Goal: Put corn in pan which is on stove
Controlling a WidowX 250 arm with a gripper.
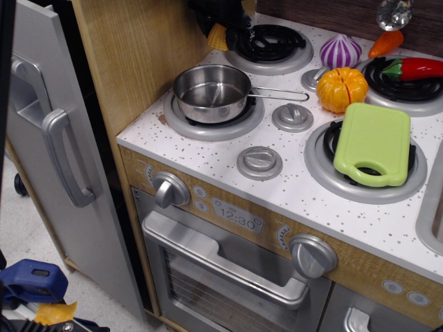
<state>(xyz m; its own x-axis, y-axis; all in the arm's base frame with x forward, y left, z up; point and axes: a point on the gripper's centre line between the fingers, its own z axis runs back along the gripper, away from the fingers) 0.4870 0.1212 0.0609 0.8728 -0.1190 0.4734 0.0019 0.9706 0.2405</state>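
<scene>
The shiny steel pan (211, 93) sits empty on the front left burner of the white speckled stove (208, 162), its wire handle pointing right. My black gripper (220, 28) is at the top edge of the view, behind the pan and raised above the stove. It is shut on the yellow-orange corn (217, 37), whose lower end hangs out below the fingers. Most of the gripper is cut off by the top of the frame.
An orange pumpkin toy (342, 88), a purple onion (340, 50), a red pepper (414, 68) and a carrot (385, 43) lie to the right. A lime-green cutting board (373, 143) covers the front right burner. A wooden wall (138, 55) stands left of the pan.
</scene>
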